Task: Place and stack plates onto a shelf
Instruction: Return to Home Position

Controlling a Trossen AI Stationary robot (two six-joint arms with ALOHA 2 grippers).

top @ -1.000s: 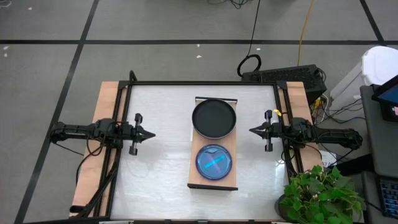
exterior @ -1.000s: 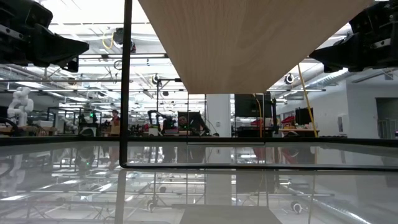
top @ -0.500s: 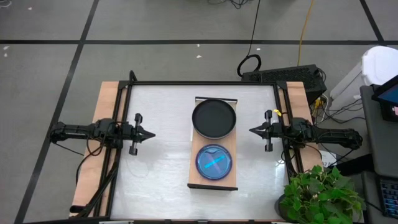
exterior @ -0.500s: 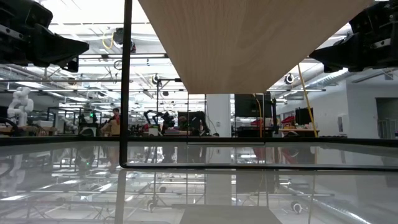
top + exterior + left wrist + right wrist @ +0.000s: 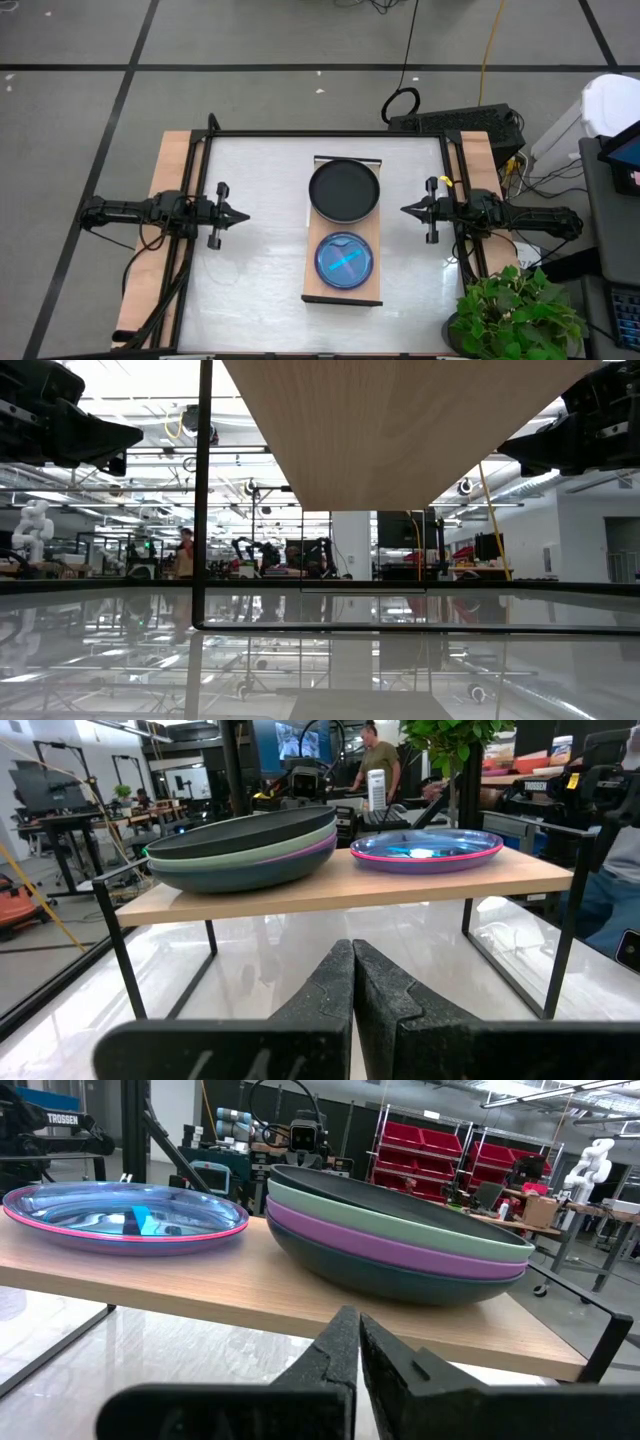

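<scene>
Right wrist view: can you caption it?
Right hand shut, facing big plates stacked beside a blue plate on the wooden shelf.

Reads "TROSSEN" in white capitals on dark equipment, far off past the shelf (image 5: 250,1295) in the right wrist view. Shows a like white mark on dark equipment in the left wrist view, too small to read for certain

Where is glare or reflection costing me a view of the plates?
Low view: the glossy tabletop mirrors the room, and the underside of the shelf hides every plate. High view: mild sheen, black plate and blue plate readable. Left wrist view: highlights glint on the blue plate.
</scene>
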